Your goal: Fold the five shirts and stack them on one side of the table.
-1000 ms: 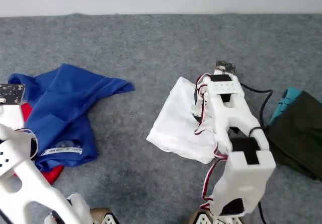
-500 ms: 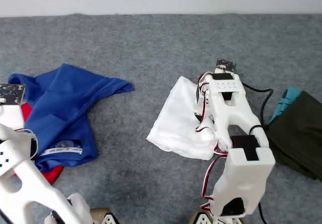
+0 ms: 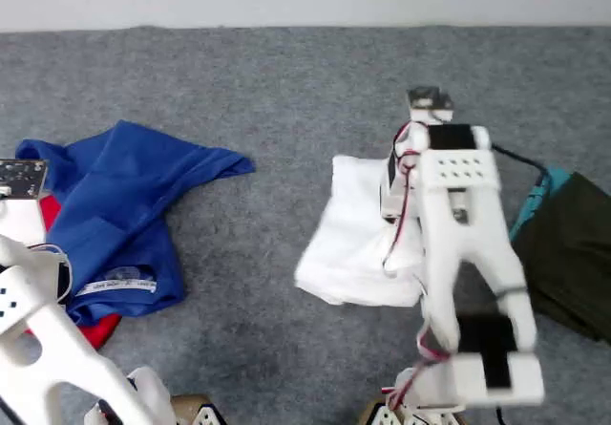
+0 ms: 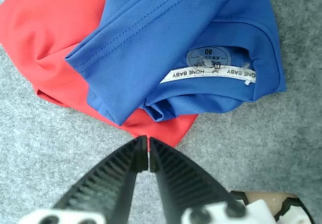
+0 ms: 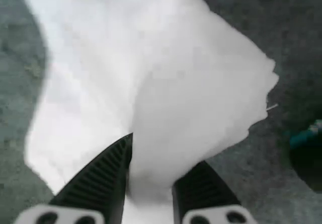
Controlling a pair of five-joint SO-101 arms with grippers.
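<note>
Nearest, at 7 o'clock, the left fingers (image 4: 121, 168) are pressed together on nothing. They sit above the grey tabletop (image 3: 286, 81), just beside the red shirt (image 4: 45, 38). That shirt lies under the crumpled blue shirt (image 3: 124, 196) at 9 o'clock. Just right of centre, the right fingers (image 5: 105, 176) are clamped on the white shirt (image 3: 358, 234), and the cloth rises to them in a fold. It looks light, limp and likely to sag, so a hem corner or shoulder seam seems the better hold. At 3 o'clock lies a dark shirt (image 3: 568, 253), with a teal shirt (image 3: 539, 196) showing at its edge.
</note>
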